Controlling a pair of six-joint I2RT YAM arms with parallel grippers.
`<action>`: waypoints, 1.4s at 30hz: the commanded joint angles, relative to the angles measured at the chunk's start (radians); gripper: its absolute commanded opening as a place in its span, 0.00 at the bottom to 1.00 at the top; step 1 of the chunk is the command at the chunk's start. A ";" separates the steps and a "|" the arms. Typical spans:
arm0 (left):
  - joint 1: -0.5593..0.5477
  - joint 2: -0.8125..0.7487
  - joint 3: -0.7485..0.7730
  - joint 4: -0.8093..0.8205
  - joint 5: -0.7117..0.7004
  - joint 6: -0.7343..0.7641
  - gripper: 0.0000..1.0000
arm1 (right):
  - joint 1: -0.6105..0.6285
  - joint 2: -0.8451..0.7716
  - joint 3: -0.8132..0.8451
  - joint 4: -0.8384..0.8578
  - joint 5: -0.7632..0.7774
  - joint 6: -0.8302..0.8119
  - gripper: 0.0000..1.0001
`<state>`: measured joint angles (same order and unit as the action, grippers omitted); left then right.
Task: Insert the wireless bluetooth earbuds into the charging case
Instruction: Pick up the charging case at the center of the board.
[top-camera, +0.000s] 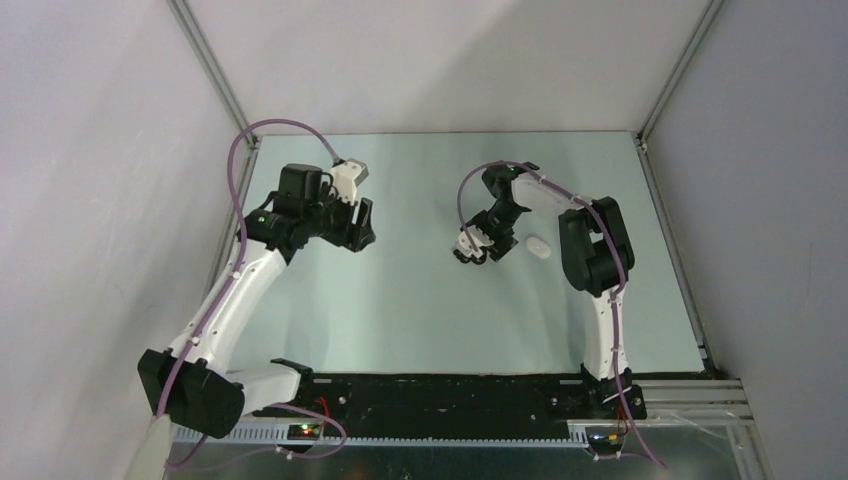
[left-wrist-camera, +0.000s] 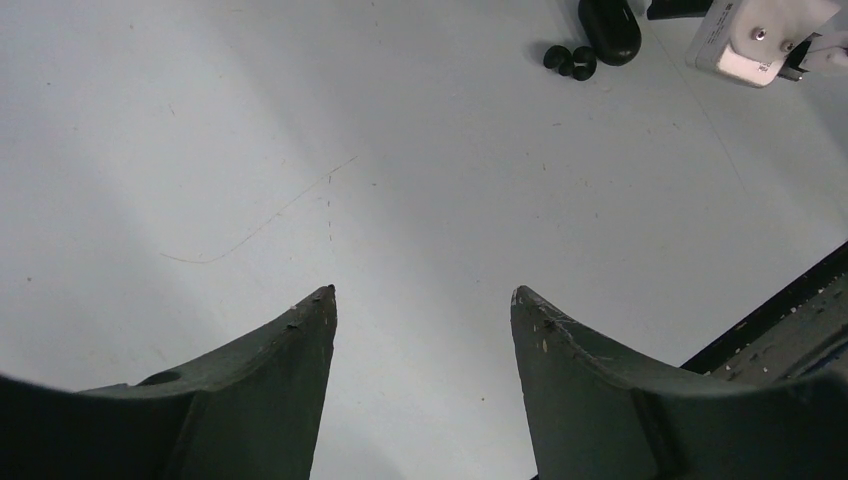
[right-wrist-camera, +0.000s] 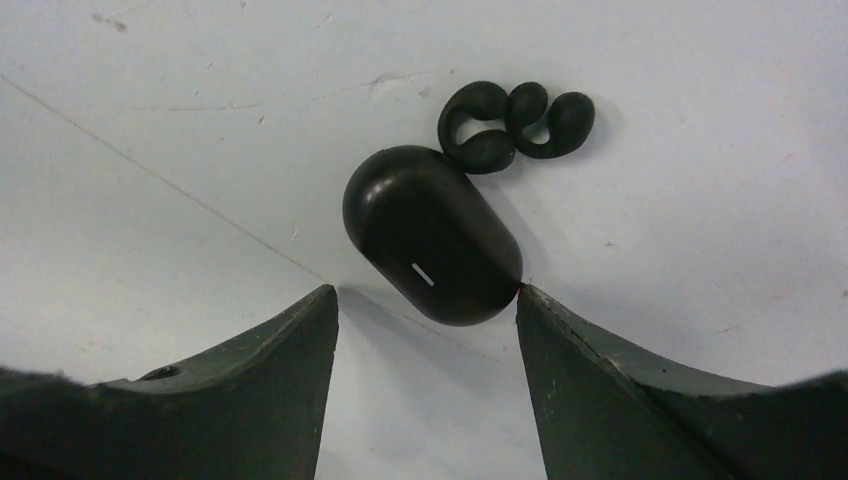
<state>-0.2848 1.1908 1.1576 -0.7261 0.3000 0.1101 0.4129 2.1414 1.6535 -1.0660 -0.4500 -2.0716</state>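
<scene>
Right wrist, black case (right-wrist-camera: 432, 235) just ahead of right pincer (right-wrist-camera: 426, 290), black earbuds (right-wrist-camera: 517, 122) beyond

I find no word, brand name or number that I can read in any of my three views. The one mark is a short white bar (right-wrist-camera: 424, 274) on the top of the glossy black oval charging case (right-wrist-camera: 432, 215) under my right wrist camera. It is a plain stroke, not a letter or a digit.
</scene>
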 joint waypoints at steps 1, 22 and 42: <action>0.009 -0.014 0.012 0.003 0.022 0.023 0.69 | 0.008 0.026 0.047 -0.088 0.053 -0.385 0.69; 0.010 0.017 0.033 0.012 0.074 -0.004 0.69 | 0.064 0.046 0.072 -0.155 0.068 -0.242 0.53; -0.007 0.141 0.078 0.504 0.311 -0.349 0.69 | 0.022 -0.562 -0.275 0.459 -0.150 1.045 0.29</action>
<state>-0.2813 1.3308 1.1877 -0.5320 0.4774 -0.0917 0.4160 1.7939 1.4487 -0.9081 -0.5644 -1.5021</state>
